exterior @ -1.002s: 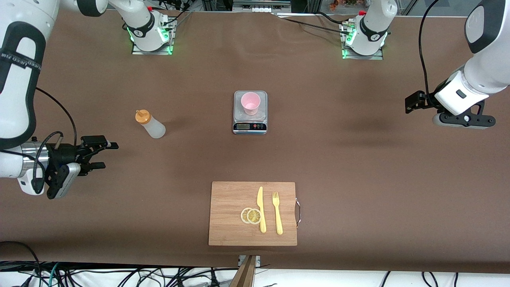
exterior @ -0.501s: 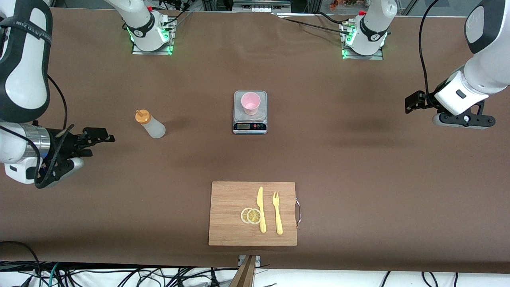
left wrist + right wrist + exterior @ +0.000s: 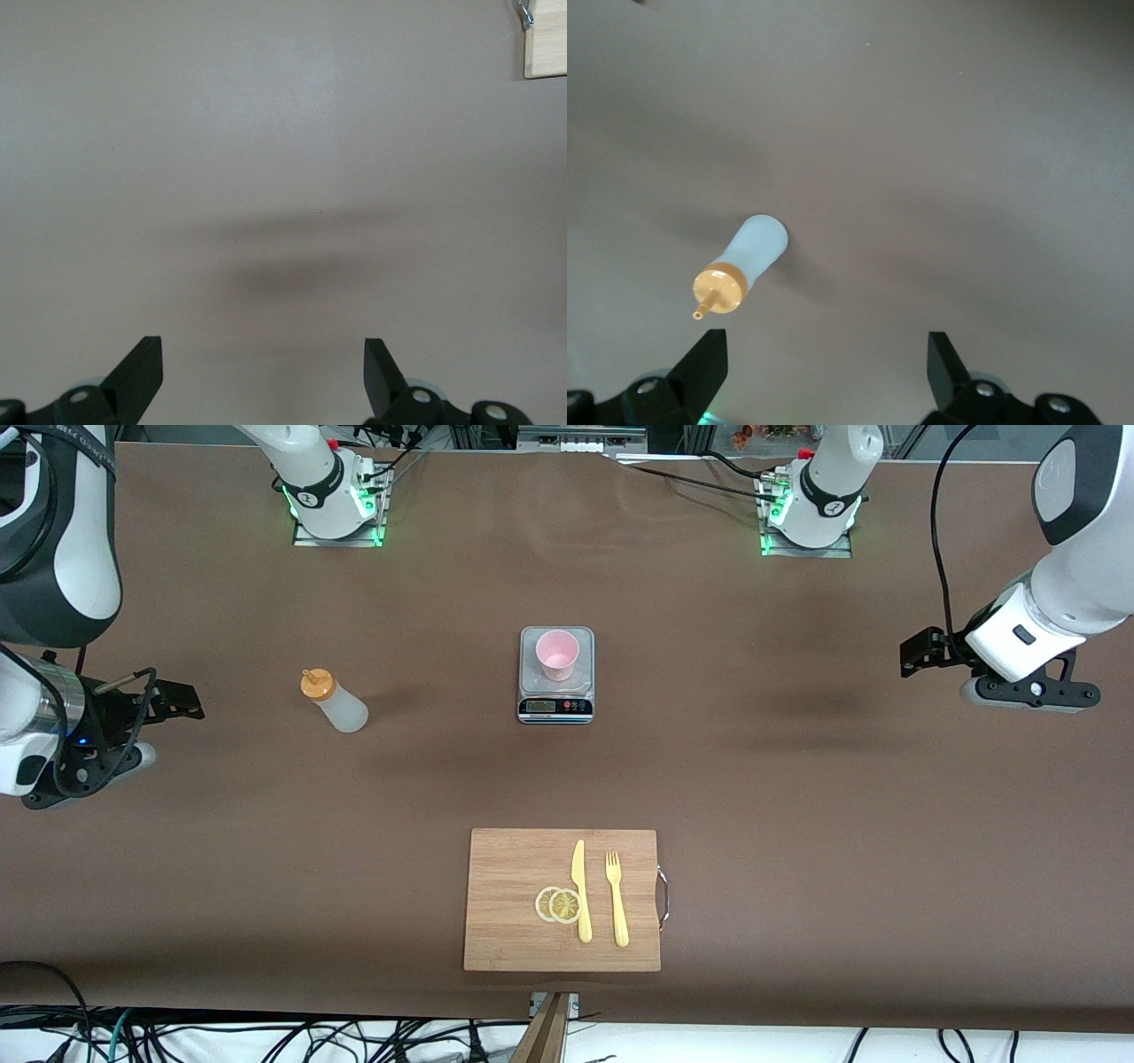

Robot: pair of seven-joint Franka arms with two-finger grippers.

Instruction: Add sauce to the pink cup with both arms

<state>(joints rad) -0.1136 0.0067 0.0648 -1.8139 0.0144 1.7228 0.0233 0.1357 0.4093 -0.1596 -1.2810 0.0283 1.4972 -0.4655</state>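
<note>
The sauce bottle (image 3: 335,703) stands upright on the brown table, whitish with an orange nozzle cap. It also shows in the right wrist view (image 3: 749,257). The pink cup (image 3: 557,654) stands on the silver scale (image 3: 555,691) at mid-table. My right gripper (image 3: 182,698) is open and empty, in the air over the table toward the right arm's end, apart from the bottle; its own view shows it too (image 3: 827,354). My left gripper (image 3: 917,654) is open and empty, over bare table at the left arm's end (image 3: 263,359).
A wooden cutting board (image 3: 514,868) lies nearer the front camera than the scale, with a yellow knife (image 3: 580,890), a yellow fork (image 3: 616,897) and two lemon slices (image 3: 558,904). A corner of the board shows in the left wrist view (image 3: 545,40).
My right gripper has swung toward the robots' bases and back toward its own end of the table, coming about level with the bottle. The left arm has not moved.
</note>
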